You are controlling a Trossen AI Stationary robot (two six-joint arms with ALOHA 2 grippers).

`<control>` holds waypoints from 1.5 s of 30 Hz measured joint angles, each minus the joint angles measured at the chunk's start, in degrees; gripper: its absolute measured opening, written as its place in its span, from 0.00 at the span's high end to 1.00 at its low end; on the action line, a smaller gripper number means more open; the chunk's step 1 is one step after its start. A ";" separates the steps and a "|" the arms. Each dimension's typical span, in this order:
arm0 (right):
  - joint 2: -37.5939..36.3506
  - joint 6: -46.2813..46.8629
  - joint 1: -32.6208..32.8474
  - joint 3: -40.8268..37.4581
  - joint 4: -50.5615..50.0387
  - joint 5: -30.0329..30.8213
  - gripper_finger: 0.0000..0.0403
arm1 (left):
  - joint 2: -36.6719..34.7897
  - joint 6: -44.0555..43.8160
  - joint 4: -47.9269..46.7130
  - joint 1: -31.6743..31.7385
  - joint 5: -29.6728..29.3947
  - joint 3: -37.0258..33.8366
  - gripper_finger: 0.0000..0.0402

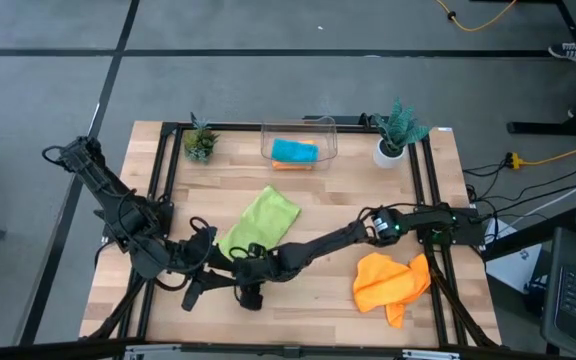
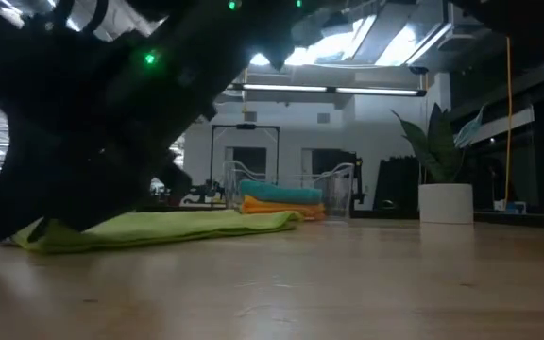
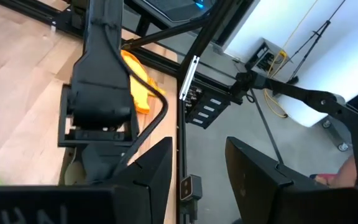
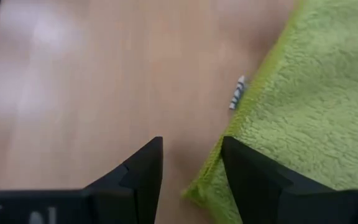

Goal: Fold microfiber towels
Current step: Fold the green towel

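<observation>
High view: both arms meet over the near edge of the wooden table [image 1: 318, 290], where a lime green towel [image 1: 258, 222] lies flat and apparently folded in half. The right gripper [image 4: 190, 163] hovers low at a corner of that towel, jaws part open with the corner's edge between them but not yet pinched. The left gripper [image 3: 197, 168], just beside it, also stands part open and holds nothing (its camera looks off toward the table's edge). A teal-blue towel [image 1: 295, 151] sits folded atop an orange one in the clear plastic bin [image 1: 330, 135] at the far side, so two seem finished. A second orange towel [image 1: 390, 280] lies crumpled near the right arm, still to be folded.
</observation>
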 joint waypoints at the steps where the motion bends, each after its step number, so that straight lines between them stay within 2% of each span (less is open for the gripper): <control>1: -0.14 -0.29 0.30 0.20 -2.26 -1.75 0.58 | 0.00 0.00 0.01 0.00 0.02 0.00 0.65; 9: -2.12 -3.86 3.92 0.36 -23.26 -15.07 0.58 | 0.00 -0.02 0.02 -0.02 0.02 0.00 0.65; 11: -2.29 -3.54 5.14 0.38 -27.28 -17.24 0.58 | 0.00 -0.03 0.03 -0.02 0.00 0.00 0.65; 13: -2.48 -2.80 6.67 0.38 -29.90 -16.79 0.58 | 0.00 -0.03 0.00 -0.02 0.00 0.00 0.65; 15: -3.52 -1.05 8.11 0.47 -32.91 -14.15 0.58 | 0.00 -0.07 0.00 -0.06 0.06 0.00 0.65; 20: -9.14 -1.14 12.16 0.35 -38.16 -1.34 0.58 | 0.85 -0.05 0.17 -0.37 5.18 0.00 0.65; 22: -13.37 -0.56 13.21 0.51 -39.68 1.98 0.58 | 1.73 -0.08 0.75 -0.37 5.73 0.00 0.65; 25: -21.00 2.90 14.96 1.25 -43.80 4.29 0.58 | 4.42 -4.15 4.93 -0.15 4.66 0.00 0.65; 29: -24.89 5.67 19.37 0.58 -49.15 5.96 0.58 | 9.99 -7.63 13.75 2.06 2.35 0.09 0.65; 33: -29.71 6.41 23.68 1.11 -52.79 11.11 0.58 | 16.37 -5.69 19.26 3.36 5.80 0.06 0.65; 36: -31.16 10.21 26.66 1.01 -57.56 15.94 0.58 | 18.27 -7.93 20.27 4.08 13.34 0.02 0.65; 38: -31.46 13.95 28.53 0.70 -61.80 19.95 0.58 | 18.43 -9.81 21.21 4.48 16.09 0.02 0.65; 40: -34.05 19.21 30.24 0.74 -66.63 26.12 0.58 | 18.31 -10.20 23.19 4.76 16.55 0.02 0.65; 42: -37.41 22.41 31.49 -1.73 -65.62 34.21 0.58 | 17.65 -7.96 25.86 4.74 16.61 0.00 0.65; 43: -38.78 23.96 31.75 -4.06 -65.68 36.48 0.58 | 17.37 -6.48 28.07 4.74 16.61 0.00 0.65; 45: -40.61 32.45 31.37 -10.08 -66.06 36.54 0.58 | 16.90 -3.05 31.89 4.80 16.56 0.00 0.65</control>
